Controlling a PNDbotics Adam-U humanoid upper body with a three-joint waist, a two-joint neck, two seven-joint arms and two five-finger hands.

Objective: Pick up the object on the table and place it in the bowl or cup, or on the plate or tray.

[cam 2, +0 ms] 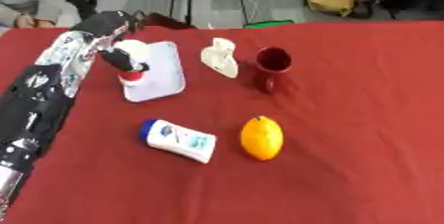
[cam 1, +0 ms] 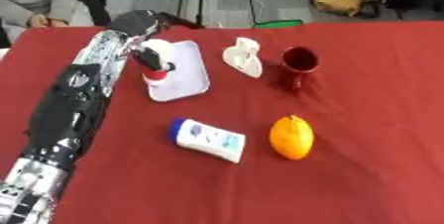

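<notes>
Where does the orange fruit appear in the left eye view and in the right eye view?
Left eye view: the orange fruit lies right of centre, below the middle.
Right eye view: it lies nearer the centre, below the middle.
Shared landmark: in both views the white bottle lies just to its left.

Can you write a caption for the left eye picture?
Left hand holds a white-and-red object over the tray.

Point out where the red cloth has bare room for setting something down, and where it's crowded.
Bare cloth: everything right of the orange and red cup, and the near strip below the bottle. Crowded: the far left, where the left hand holds a white object over the tray, beside a white item.
</notes>
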